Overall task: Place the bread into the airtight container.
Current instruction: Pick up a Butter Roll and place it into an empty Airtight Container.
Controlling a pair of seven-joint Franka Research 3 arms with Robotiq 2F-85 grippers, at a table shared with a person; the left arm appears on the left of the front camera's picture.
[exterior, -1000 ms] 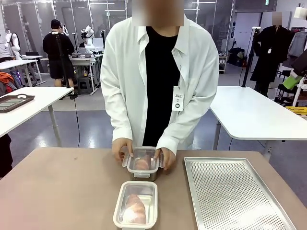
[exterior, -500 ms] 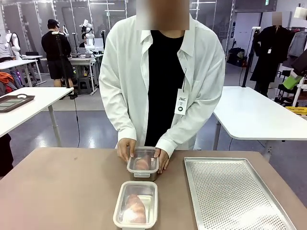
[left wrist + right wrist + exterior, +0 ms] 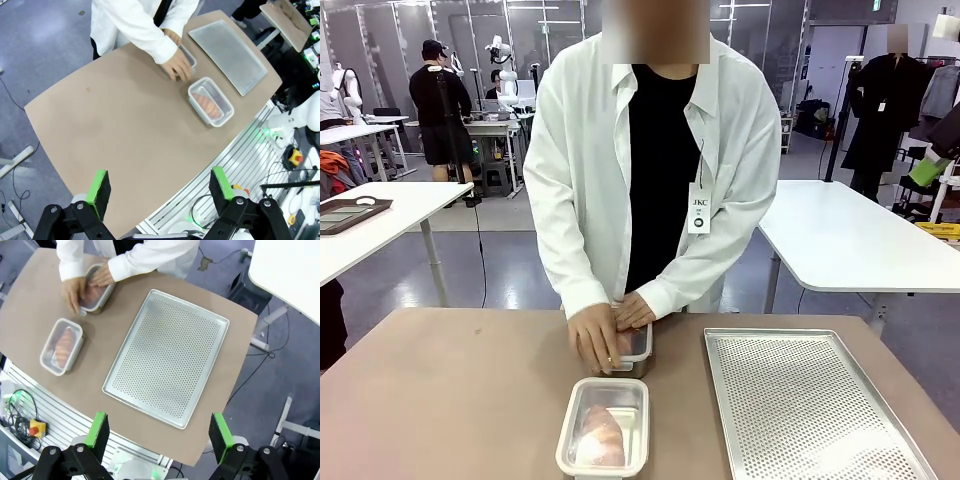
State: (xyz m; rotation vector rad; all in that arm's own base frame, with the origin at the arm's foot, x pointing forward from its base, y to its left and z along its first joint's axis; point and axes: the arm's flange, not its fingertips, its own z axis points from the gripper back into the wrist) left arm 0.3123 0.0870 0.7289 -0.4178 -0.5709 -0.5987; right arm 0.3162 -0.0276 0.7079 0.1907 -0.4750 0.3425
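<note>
1. The person's hands are pressing on the far airtight container; the bread's sitting in the near container.
2. Left gripper and right gripper are hanging released, high above the desk.

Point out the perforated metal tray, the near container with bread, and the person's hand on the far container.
tray (image 3: pixel 820 420), front view, bare middle.
near container (image 3: pixel 570 440), front view, left rim.
hand (image 3: pixel 593 340), front view, back of hand.
</note>
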